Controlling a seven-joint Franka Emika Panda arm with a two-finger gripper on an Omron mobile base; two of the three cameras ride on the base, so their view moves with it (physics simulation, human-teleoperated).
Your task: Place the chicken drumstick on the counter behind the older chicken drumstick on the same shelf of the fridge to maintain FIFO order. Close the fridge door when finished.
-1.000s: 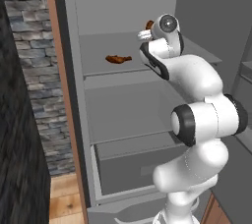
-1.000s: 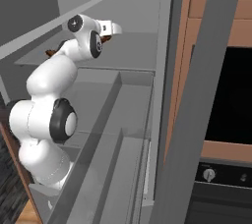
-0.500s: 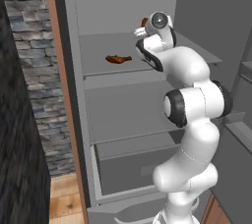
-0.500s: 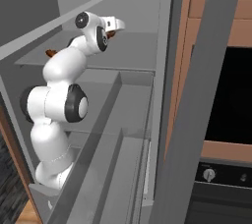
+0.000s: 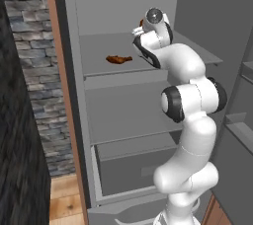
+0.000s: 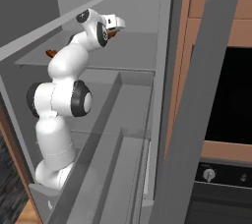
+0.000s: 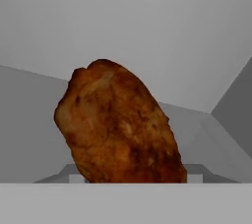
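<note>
Reaching deep over the upper flat grey shelf [image 5: 99,66] of the tall grey steel-coloured fridge [image 5: 123,120], the white arm was seen stretched further towards the far wall than a second before, its elbow raised and its wrist carried from the near right of the shelf to a spot farther back. The two-finger gripper [image 6: 113,31] was found clenched on the darker red-brown chicken drumstick [image 7: 118,129], whose broad, browned meat was shown close up in the hand view against the plain grey back wall and the right inner corner. The small slender orange-brown older drumstick [image 5: 118,59] was left lying on the same shelf, towards its left and nearer the front edge, well apart from the carried piece; a sliver of it was also caught in the right base view [image 6: 50,52] behind the arm. The carried drumstick was judged to be held above the shelf and not yet set down, though whether it was touching the shelf could not be told. From the shift it was judged that the carrying step was nearly finished and that the piece was being brought behind the older one, as first-in-first-out order asks. The lowering and release were judged to remain, and the tall flat grey fridge door [image 6: 197,134] was seen standing open at the near right, yet to be closed.
</note>
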